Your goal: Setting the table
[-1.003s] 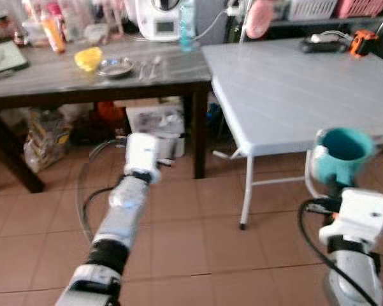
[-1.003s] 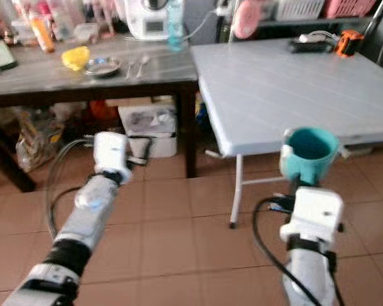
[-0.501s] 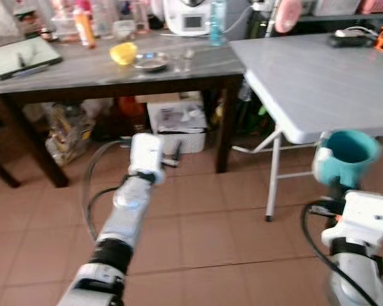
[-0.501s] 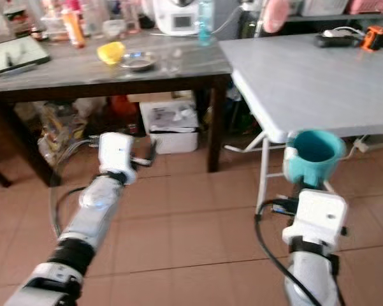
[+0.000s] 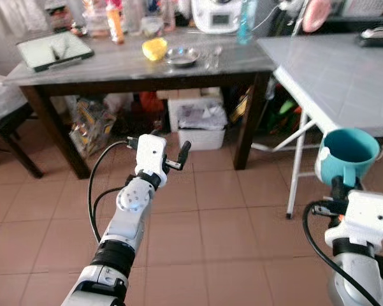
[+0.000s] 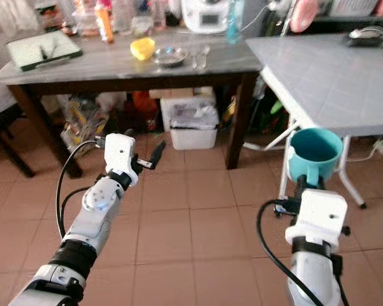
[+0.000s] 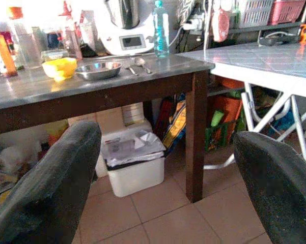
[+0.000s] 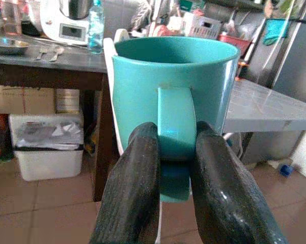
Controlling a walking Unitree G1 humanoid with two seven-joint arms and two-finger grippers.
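1. The left pincer [image 5: 159, 148] hangs over the tiled floor, jaws spread wide and empty. Ahead of it and lower stands the dark bench [image 5: 102, 67]. On that bench, away from the pincer, lie a tray [image 5: 55, 50], a yellow bowl [image 5: 155, 48], a steel dish [image 5: 182, 57] and spoons [image 5: 212, 57] just beside the dish.

2. Judged from the task, these are the things still to be fetched. The left pincer is free for that, so it should stay open and keep above the bench edge as it reaches in.

3. Beyond the spoons stand a white appliance [image 5: 216, 14] and a bottle [image 5: 245, 23], near enough to be knocked by a wide swing. Approach the dish from the front.

4. The right pincer [image 8: 175, 152] is closed on the handle of the teal cup [image 8: 173, 96], one finger on each side. The cup sits upright above the pincer, mouth up.

5. The grey bench [image 5: 334, 70] lies ahead of the right pincer, its near edge just behind the cup in the head views. This looks like the place to set.

6. To set it down well, lift the cup clear of the edge, carry it well inward, and lower it level until the base rests flat. Only then loosen the grip, since a handle hold lets the cup tip.
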